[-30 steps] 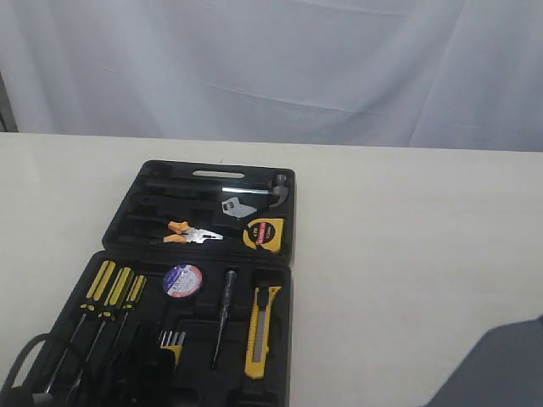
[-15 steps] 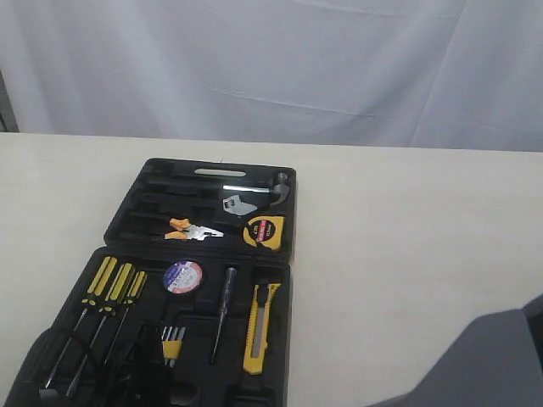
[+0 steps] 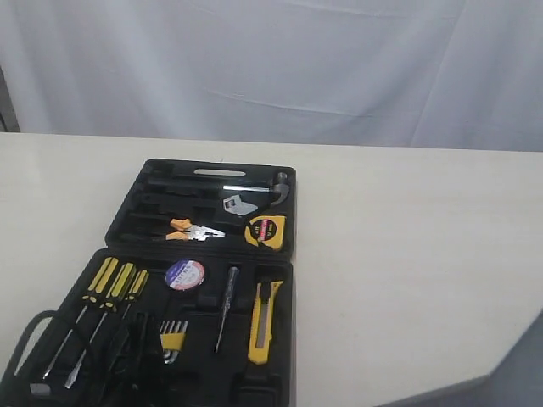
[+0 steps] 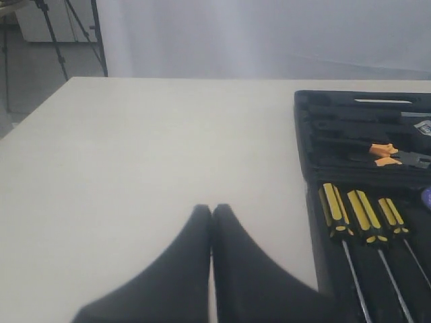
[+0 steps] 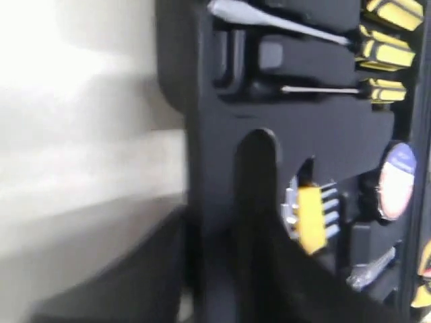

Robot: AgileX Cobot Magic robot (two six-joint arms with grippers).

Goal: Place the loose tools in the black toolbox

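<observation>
The black toolbox (image 3: 136, 216) lies open on the table, both halves flat. In its far half sit the pliers (image 3: 194, 230) with orange handles and the yellow tape measure (image 3: 265, 231). The near half holds the tape roll (image 3: 185, 275) and the yellow-black utility knife (image 3: 264, 322). My left gripper (image 4: 212, 212) is shut and empty, over bare table beside the toolbox (image 4: 357, 121). My right gripper (image 5: 232, 175) is a dark blur against the toolbox (image 5: 316, 128). Its jaws merge with the black plastic.
Three screwdrivers (image 3: 116, 283) and the clipped hex keys (image 3: 172, 337) lie in the near half, with a hammer (image 3: 276, 188) at the back. The right arm's cables (image 3: 38, 352) hang at the lower left. A grey arm part (image 3: 530, 365) shows at the lower right corner.
The grey right arm part swelled into the lower right of the exterior view, then dropped back to the corner. The right arm's dark mass shifted slightly over the box's near edge.
</observation>
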